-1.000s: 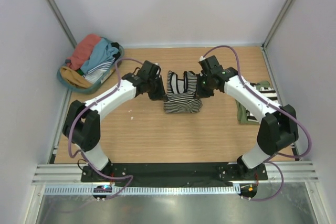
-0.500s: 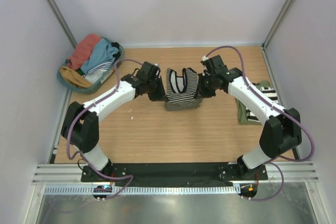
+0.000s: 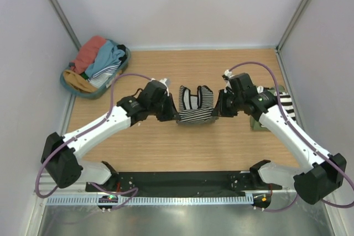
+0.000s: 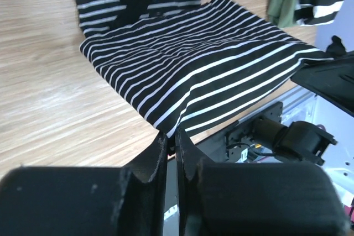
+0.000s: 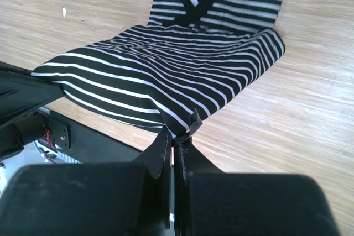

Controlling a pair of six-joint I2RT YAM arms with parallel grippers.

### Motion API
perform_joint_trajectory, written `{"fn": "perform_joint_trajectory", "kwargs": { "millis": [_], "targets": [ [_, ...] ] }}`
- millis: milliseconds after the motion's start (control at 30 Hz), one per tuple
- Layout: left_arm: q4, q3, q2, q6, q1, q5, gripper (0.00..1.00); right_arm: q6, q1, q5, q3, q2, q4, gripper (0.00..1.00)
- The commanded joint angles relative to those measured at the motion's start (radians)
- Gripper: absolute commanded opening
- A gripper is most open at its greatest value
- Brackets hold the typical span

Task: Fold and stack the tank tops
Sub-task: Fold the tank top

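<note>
Held cloth: the striped top [image 3: 194, 106] lies at the centre of the top view on the table [image 3: 166, 142]. Its strap end is flat on the wood toward the far side. Its hem end is raised and stretched between the two arms.
Left claw: the left gripper [image 3: 173, 113] is at the hem's left corner. In the left wrist view its fingertips [image 4: 159, 146] are pinched together on that corner of the cloth.
Right claw: the right gripper [image 3: 217, 110] is at the hem's right corner. In the right wrist view its fingertips [image 5: 164, 143] are nipped tight on the hem edge.
Neckline: a black V trim at the upper middle of both wrist views, flat on the wood.
Upper left: the basket [image 3: 69, 84] stands near the far-left corner, well apart from the arms. It is heaped with a coral top [image 3: 91, 48], a teal top [image 3: 108, 59] and a mustard top [image 3: 77, 81].
Right side: an olive top [image 3: 255, 121] touches a second striped piece [image 3: 286, 103], both partly under the right arm. I cannot tell which lies uppermost.
</note>
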Motion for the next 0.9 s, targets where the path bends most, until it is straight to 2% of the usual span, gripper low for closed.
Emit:
{"fn": "perform_joint_trajectory", "kwargs": {
  "millis": [0, 133, 233, 533, 767, 867],
  "targets": [
    [0.006, -0.014, -0.06, -0.033, -0.007, -0.054, 0.1, 0.009, 0.005, 0.016, 0.013, -0.032, -0.017, 0.02],
    [-0.02, 0.018, -0.022, -0.018, -0.002, -0.071, 0.14, -0.006, 0.003, 0.033, 0.06, 0.021, -0.027, 0.02],
    [-0.06, 0.087, 0.04, 0.007, 0.011, -0.056, 0.12, -0.011, 0.005, 0.045, 0.088, 0.095, -0.011, 0.02],
    [-0.039, 0.201, 0.189, 0.047, 0.122, 0.016, 0.11, -0.045, -0.034, 0.032, 0.235, 0.279, 0.009, 0.02],
    [-0.036, 0.354, 0.377, 0.081, 0.208, 0.081, 0.1, -0.066, -0.083, 0.012, 0.362, 0.453, 0.014, 0.04],
    [-0.025, 0.451, 0.511, 0.082, 0.24, 0.122, 0.08, -0.082, -0.113, 0.0, 0.438, 0.604, 0.015, 0.04]
  ]
}}
